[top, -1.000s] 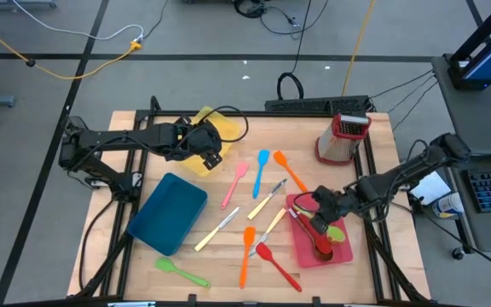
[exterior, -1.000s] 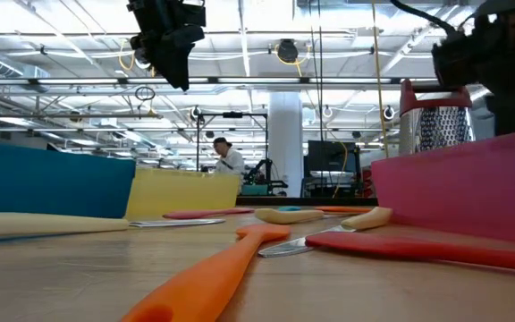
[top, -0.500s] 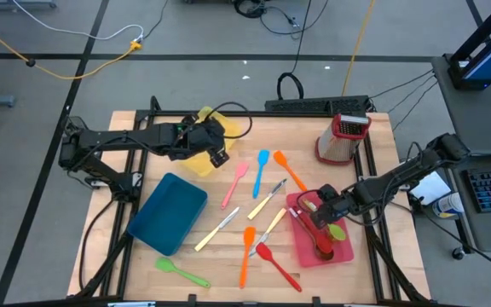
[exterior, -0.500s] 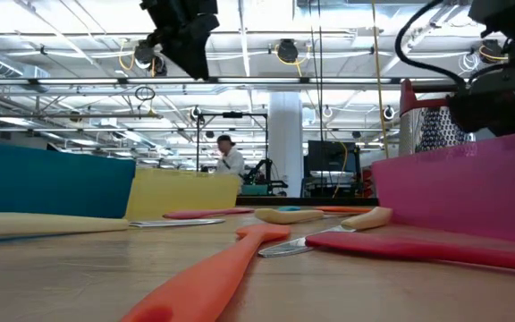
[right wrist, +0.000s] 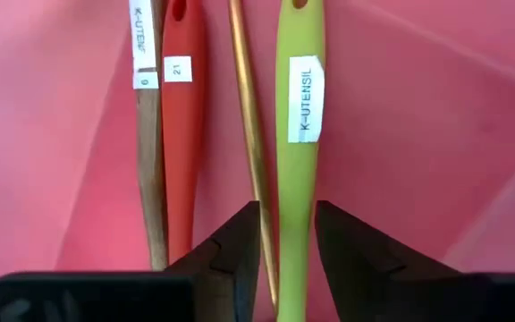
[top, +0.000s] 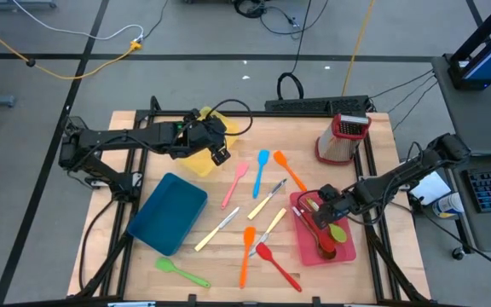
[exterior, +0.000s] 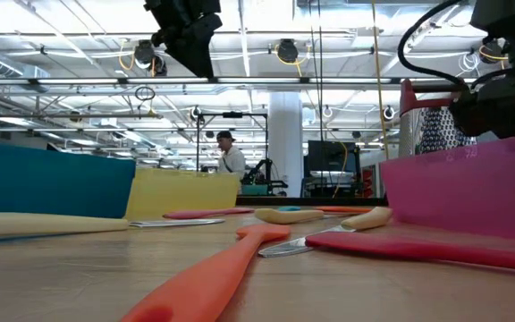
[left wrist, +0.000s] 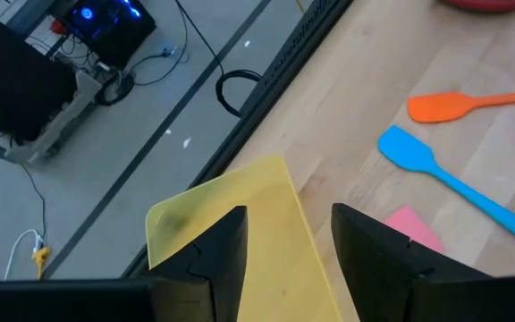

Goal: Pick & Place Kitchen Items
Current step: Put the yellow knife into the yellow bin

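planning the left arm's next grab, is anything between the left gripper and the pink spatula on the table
Nothing visible blocks it. The left gripper hangs open over the yellow tray, and the pink spatula lies on bare wood just beyond the tray's edge.

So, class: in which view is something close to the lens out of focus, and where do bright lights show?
Low view: the orange spatula nearest the lens is soft and blurred, and bright ceiling lights glare across the room behind. Right wrist view: the green utensil and its label read sharp against the red tray.
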`<act>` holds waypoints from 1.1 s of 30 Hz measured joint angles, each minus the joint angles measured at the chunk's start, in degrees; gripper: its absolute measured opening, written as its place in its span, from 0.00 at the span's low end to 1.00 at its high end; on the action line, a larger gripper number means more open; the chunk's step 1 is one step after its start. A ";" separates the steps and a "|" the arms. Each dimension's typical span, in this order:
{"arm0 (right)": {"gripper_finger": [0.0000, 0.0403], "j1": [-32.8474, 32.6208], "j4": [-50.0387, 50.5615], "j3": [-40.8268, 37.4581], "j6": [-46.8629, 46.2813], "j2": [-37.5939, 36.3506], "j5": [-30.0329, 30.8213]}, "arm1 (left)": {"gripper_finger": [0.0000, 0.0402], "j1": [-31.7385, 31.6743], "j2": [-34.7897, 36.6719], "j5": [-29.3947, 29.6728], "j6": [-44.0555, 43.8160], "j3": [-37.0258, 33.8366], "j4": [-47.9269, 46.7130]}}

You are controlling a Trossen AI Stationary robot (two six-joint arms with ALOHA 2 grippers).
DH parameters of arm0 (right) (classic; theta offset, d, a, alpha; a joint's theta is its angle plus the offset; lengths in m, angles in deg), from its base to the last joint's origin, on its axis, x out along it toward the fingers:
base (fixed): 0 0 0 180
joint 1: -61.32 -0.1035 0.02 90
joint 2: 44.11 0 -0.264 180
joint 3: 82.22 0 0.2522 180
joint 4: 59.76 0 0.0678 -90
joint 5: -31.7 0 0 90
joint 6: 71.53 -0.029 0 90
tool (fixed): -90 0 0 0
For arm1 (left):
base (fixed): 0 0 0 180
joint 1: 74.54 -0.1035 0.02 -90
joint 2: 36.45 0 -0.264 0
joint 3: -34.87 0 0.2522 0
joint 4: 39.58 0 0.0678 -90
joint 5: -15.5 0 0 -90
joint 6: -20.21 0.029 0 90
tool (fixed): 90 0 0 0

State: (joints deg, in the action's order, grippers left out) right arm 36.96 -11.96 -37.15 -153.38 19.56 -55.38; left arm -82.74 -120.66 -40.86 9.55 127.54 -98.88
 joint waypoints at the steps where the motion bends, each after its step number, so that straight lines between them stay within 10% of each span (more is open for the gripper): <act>1: 0.27 0.00 0.00 0.00 -0.23 -0.36 -0.02 | 0.42 0.00 0.00 -0.01 0.02 0.00 0.00; 15: 0.27 0.02 -8.45 -0.02 13.87 -10.49 2.31 | 0.42 0.08 0.00 -3.26 -4.17 0.00 -0.04; 26: 0.26 0.04 -24.13 -0.02 51.30 -12.50 11.11 | 0.42 4.99 -0.04 -10.71 -12.02 0.00 -2.79; 33: 0.27 0.04 -27.53 -0.04 73.49 -11.00 27.52 | 0.42 12.44 -0.04 -11.34 -19.22 0.00 -4.88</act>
State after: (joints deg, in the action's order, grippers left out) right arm 37.00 -39.49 -37.19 -79.89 8.56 -27.86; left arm -70.30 -120.70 -52.20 -9.67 127.54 -103.76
